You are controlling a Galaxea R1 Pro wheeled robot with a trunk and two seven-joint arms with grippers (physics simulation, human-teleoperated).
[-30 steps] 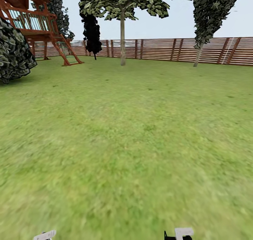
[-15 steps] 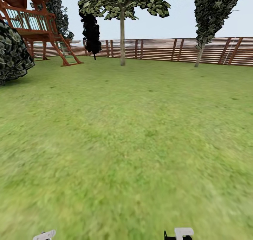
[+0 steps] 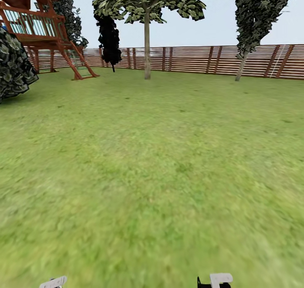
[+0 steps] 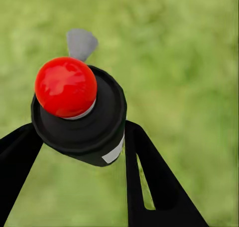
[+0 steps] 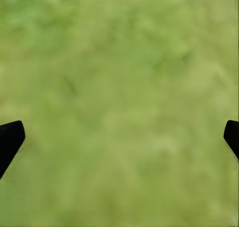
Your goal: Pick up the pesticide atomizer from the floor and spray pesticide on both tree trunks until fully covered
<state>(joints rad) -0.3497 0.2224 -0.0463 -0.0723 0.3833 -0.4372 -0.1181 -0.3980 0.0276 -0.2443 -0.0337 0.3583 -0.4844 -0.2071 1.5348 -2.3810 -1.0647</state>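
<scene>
From the head, a wide lawn [image 3: 152, 174] runs to a slatted fence [image 3: 198, 60]; two pale-trunked trees [image 3: 147, 47] [image 3: 241, 66] stand far off, a wooden play tower [image 3: 38, 30] far left. At the left wrist, the left hand [image 4: 79, 137] grips the pesticide atomizer [image 4: 79, 112], fingers [image 4: 149, 177] closed on its black body. The right hand [image 5: 119, 134] hangs spread wide over grass.

pale grey-brown straight-trunked leafy trees: 2 [image 3: 147, 47] [image 3: 241, 68] | black cone-shaped cypress: 1 [image 3: 109, 39] | brown horizontal-slat wooden fence: 1 [image 3: 190, 60] | red-brown wooden play tower with ladder: 1 [image 3: 38, 26] | small black spray bottle with red tip: 1 [image 4: 79, 117] | black gripper fingers either side of the bottle: 2 [image 4: 154, 187] | black fingertips over grass in the right wrist view: 2 [image 5: 9, 139]
</scene>
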